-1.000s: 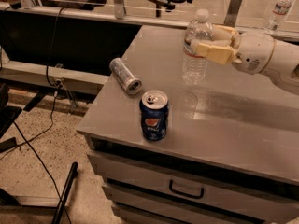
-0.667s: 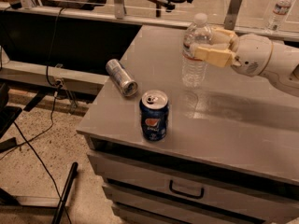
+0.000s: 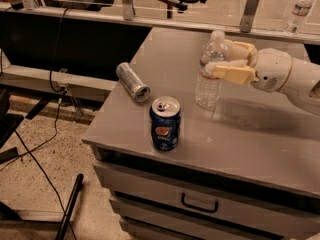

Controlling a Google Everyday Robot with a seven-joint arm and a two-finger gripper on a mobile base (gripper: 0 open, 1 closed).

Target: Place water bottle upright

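Note:
The water bottle (image 3: 207,90) is a clear ribbed plastic bottle with a white cap. It stands upright on the grey table (image 3: 250,134), towards the back middle. My gripper (image 3: 219,58) reaches in from the right. Its cream fingers (image 3: 234,74) are open around the bottle's upper part just below the shoulder, one in front and one behind. The bottle's base looks to be on or just above the tabletop.
A blue Pepsi can (image 3: 165,123) stands upright near the table's front edge, left of the bottle. A silver can (image 3: 133,81) lies on its side near the left edge. Another small bottle (image 3: 299,10) stands on the far ledge. A drawer with a handle (image 3: 199,204) sits below the tabletop.
My gripper has moved down with the water bottle, bringing its base lower towards the tabletop. The silver can has rolled slightly; the Pepsi can has not moved.

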